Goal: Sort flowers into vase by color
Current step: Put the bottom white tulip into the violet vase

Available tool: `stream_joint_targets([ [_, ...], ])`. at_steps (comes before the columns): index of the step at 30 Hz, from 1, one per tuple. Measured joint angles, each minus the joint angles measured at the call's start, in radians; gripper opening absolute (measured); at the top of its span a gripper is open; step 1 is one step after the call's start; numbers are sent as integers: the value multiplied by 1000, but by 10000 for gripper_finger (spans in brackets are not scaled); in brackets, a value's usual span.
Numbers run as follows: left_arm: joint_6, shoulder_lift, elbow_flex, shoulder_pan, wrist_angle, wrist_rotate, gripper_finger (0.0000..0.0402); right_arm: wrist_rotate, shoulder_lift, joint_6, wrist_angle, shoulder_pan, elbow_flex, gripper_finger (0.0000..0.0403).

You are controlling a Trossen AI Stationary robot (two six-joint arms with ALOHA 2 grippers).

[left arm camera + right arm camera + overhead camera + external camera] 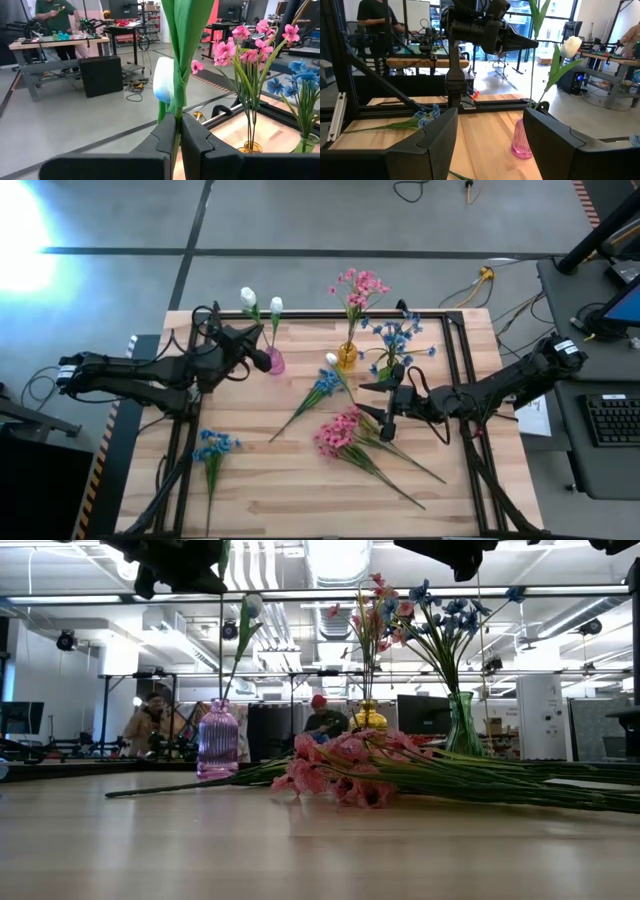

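My left gripper stands level beside the purple vase, shut on a white flower's stem. Another white flower stands in that vase, leaning on its rim. Pink flowers stand in the yellow vase and blue flowers in the green vase. On the table lie a bunch of pink flowers, a blue flower and another blue flower. My right gripper hangs open above the table near the pink bunch, with nothing between its fingers. My left gripper pinches the white flower's green stem and leaves between its two fingers. The fingers lie level, across the upright stem. In the low view the stem runs straight down from the gripper into the purple vase's mouth.
Black frame rails run along the table's sides. The three vases stand in a row at the far middle. Bare wood lies at the near edge. People work at benches in the room beyond.
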State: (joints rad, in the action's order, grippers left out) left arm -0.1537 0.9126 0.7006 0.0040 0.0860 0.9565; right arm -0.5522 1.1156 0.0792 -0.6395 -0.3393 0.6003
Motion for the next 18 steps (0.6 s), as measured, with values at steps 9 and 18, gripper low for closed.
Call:
stream_joint_targets([
  [9,-17,39,-1,0,-1,1,0,0,0,2,3,0,0,219],
  [18,-71,51,-2,0,-7,3,0,0,0,1,7,0,0,219],
])
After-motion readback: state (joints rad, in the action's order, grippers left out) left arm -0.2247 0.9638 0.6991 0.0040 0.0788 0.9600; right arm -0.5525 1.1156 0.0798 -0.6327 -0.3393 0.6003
